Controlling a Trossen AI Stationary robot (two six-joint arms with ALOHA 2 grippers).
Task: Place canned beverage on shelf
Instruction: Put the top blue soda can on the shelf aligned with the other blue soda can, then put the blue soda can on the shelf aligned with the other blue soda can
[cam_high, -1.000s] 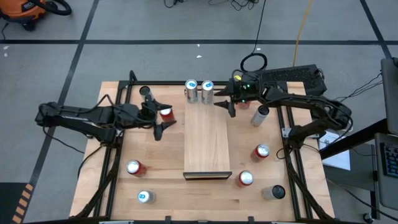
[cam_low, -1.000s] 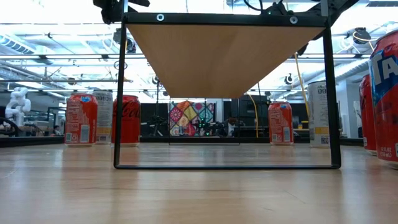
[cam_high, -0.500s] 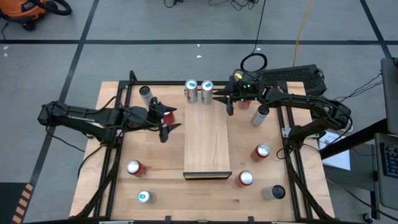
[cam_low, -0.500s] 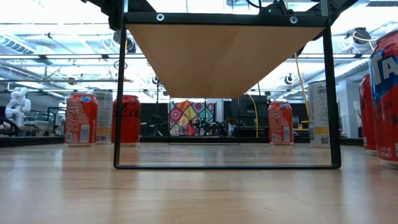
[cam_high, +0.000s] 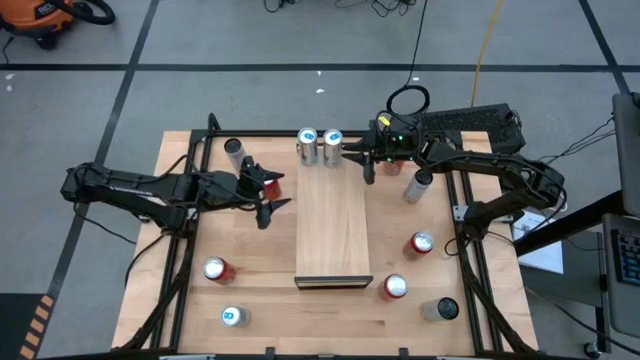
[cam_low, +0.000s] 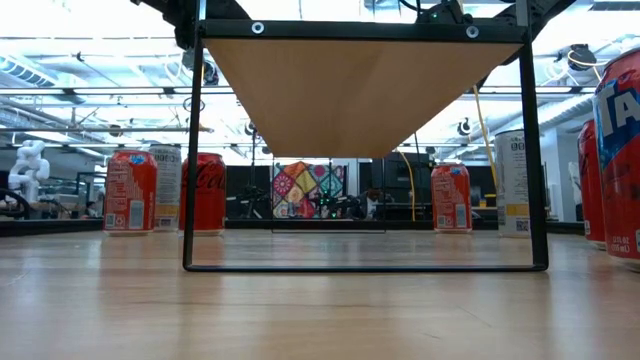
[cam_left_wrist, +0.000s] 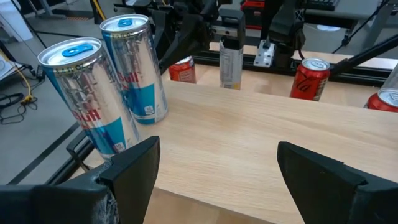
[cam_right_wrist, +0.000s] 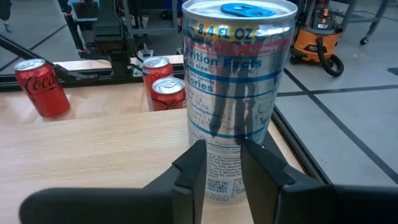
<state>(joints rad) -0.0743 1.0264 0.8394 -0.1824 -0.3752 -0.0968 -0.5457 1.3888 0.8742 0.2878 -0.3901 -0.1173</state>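
Note:
The shelf (cam_high: 335, 225) is a pale wood panel raised on a black frame in the middle of the table. Two silver-and-blue cans (cam_high: 308, 145) (cam_high: 333, 145) stand upright on their bases at its far end. My right gripper (cam_right_wrist: 221, 171) is level just right of the right-hand can (cam_right_wrist: 239, 74), its fingers drawn together with a narrow gap and nothing between them. My left gripper (cam_left_wrist: 217, 180) hangs open at the shelf's left edge, pointing across the board, beside a red can (cam_high: 268, 183). My right gripper points level at the lower wall (cam_right_wrist: 222, 149) of the right-hand can from the table's right side. Its fingertips (cam_right_wrist: 193, 168) stand right in front of that wall. Whether they touch it I cannot tell. The can stands upright on the shelf.
Loose cans stand on the table: red ones (cam_high: 218, 268) (cam_high: 421, 243) (cam_high: 396, 287), silver ones (cam_high: 235, 150) (cam_high: 420, 185), a blue-topped one (cam_high: 233, 316) and a dark-topped one (cam_high: 443, 310). Black frame rails (cam_high: 188, 250) run along both sides. The shelf's near half is bare wood.
My right gripper has drawn its fingers together next to the right-hand can and stayed in place. My left gripper has moved a little toward the shelf's left edge and then held still. Both cans on the shelf have stayed upright where they were.

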